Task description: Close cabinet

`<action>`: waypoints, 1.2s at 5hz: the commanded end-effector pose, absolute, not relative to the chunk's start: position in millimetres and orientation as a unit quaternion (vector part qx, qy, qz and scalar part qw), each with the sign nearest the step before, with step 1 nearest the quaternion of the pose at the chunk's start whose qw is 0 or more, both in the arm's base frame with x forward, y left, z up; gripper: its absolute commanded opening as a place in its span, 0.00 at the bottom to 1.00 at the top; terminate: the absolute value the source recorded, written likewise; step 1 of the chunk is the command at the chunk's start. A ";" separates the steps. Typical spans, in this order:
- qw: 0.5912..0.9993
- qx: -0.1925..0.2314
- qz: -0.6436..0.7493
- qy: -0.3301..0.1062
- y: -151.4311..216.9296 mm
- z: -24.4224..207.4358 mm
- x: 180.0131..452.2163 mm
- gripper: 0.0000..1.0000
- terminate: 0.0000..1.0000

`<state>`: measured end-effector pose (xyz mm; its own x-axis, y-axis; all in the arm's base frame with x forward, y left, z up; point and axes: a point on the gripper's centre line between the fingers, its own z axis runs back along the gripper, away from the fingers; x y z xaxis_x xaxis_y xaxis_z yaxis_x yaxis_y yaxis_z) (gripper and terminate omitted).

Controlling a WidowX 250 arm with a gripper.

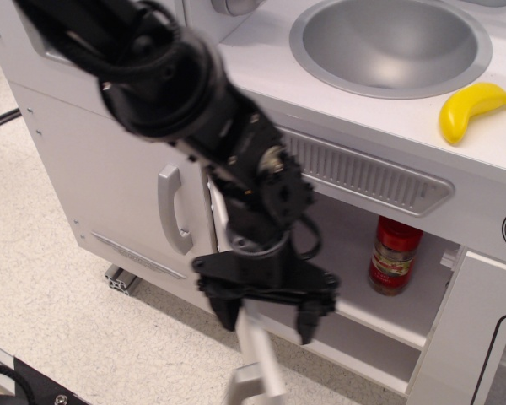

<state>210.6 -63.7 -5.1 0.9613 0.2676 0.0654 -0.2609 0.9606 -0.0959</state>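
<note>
observation.image view: claw (266, 314) spread open, fingers straddling the top edge of the cabinet door (260, 359) — gripping nothing. Door seen nearly edge-on, blurred, jutting toward the camera from the cabinet (337, 245), directly below the claw. Shelved opening lies to the right and behind, red bottle (395, 254) inside — closing likely calls for a push rightward. White, flat panel; handle visible near its lower end.

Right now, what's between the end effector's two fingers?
In the only view, the cabinet door, seen edge-on and blurred, runs up into the gap of the end effector. The jaws straddle its upper edge; contact can't be confirmed.
</note>
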 end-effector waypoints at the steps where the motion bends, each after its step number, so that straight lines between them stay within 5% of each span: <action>1: 0.985 -0.092 0.130 -0.068 -87.4 36.5 239.9 1.00 0.00; 2: 0.988 -0.094 0.103 -0.064 -78.4 49.5 224.6 1.00 0.00; 3: 0.995 -0.051 0.064 -0.060 -51.5 43.0 195.3 1.00 0.00; 4: 0.998 -0.011 0.036 -0.058 -24.5 25.2 181.6 1.00 0.00; 6: 0.996 0.038 0.024 -0.074 0.3 -24.0 196.3 1.00 0.00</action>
<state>188.1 0.6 -36.0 0.9914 0.0511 0.1204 -0.0609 0.9950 0.0795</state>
